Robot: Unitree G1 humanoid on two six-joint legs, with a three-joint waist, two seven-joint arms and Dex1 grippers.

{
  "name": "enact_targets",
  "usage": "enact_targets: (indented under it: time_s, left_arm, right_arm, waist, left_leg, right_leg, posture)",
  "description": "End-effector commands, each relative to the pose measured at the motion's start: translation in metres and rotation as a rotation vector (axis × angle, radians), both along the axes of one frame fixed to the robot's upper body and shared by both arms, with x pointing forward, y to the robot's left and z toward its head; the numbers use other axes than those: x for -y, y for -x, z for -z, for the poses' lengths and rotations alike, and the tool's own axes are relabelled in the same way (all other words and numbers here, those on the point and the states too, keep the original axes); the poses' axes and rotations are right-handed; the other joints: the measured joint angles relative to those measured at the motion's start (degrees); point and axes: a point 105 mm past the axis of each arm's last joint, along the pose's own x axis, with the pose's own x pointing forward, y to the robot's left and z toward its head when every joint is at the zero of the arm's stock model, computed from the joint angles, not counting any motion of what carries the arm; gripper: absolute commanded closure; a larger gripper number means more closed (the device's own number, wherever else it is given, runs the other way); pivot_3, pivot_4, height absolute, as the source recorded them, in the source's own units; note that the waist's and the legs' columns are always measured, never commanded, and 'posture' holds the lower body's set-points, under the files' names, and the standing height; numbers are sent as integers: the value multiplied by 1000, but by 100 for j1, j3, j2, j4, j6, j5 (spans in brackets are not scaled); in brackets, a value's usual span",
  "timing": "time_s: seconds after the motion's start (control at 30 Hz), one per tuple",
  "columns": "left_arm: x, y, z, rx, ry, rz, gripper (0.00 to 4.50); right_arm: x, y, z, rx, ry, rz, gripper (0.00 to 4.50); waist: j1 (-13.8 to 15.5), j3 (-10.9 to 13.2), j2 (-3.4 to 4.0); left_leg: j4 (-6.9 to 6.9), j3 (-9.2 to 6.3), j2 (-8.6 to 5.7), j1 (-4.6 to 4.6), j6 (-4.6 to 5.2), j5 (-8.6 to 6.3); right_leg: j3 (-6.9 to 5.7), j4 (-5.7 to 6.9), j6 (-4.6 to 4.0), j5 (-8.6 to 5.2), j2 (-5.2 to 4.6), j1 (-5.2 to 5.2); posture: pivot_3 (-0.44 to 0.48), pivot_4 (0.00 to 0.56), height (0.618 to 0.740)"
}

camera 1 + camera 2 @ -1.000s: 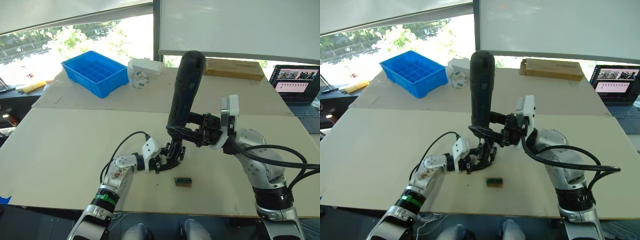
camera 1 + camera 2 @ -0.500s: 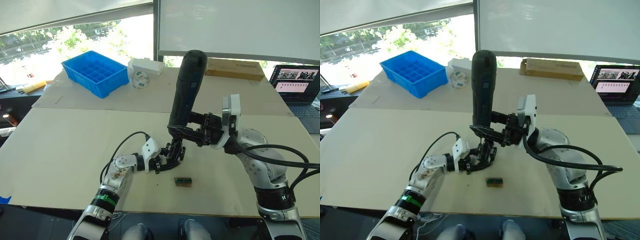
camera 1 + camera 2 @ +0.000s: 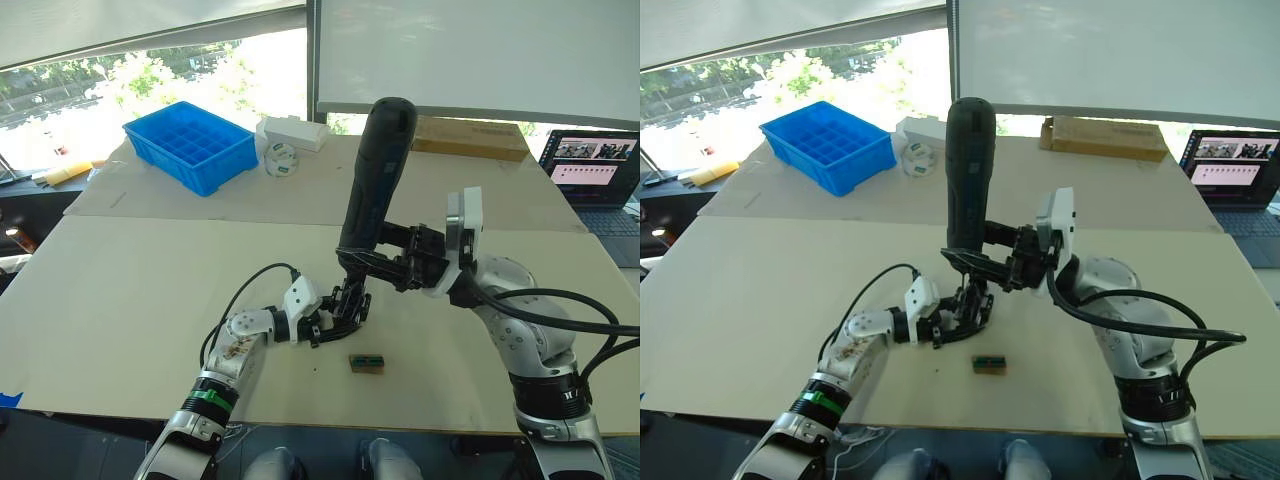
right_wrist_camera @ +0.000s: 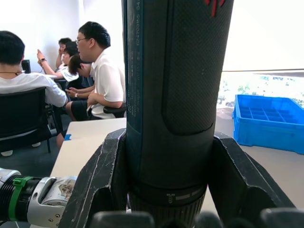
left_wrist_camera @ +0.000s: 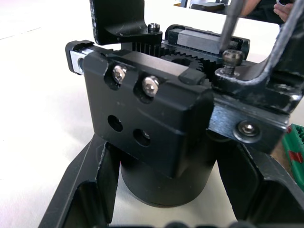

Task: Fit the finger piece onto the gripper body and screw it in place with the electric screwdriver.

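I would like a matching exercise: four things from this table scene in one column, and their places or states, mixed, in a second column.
1. electric screwdriver
2. gripper body
3. blue bin
4. laptop

a. far left of the table
b. upright in the right claw
c. far right, screen on
d. held on the table by the left claw

Pairs: 1-b, 2-d, 3-a, 4-c

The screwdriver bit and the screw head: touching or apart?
Apart. The left wrist view shows the screwdriver bit's tip beside the screw head atop the gripper body, not yet on it.
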Motion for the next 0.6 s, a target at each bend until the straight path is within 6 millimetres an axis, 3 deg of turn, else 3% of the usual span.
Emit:
enact_targets:
  time_s: [0.03,0.6]
  left_arm:
    - [2,8,11,-47,-14,23,2062]
    - [2,8,12,-49,-16,23,2062]
  right_arm:
    - [3,9,-17,60,-34,-27,2586]
    - [0,10,-10,33,-25,-39,2586]
  waist:
    - [0,0,0]
    - [1,0,0]
  left_leg:
    - [0,0,0,0,0,0]
    - [0,-1,0,0,0,0]
  right_leg:
    - [0,0,0,0,0,0]
    - [0,0,0,0,-2,0]
  posture:
    - [0,150,740]
    - [0,150,740]
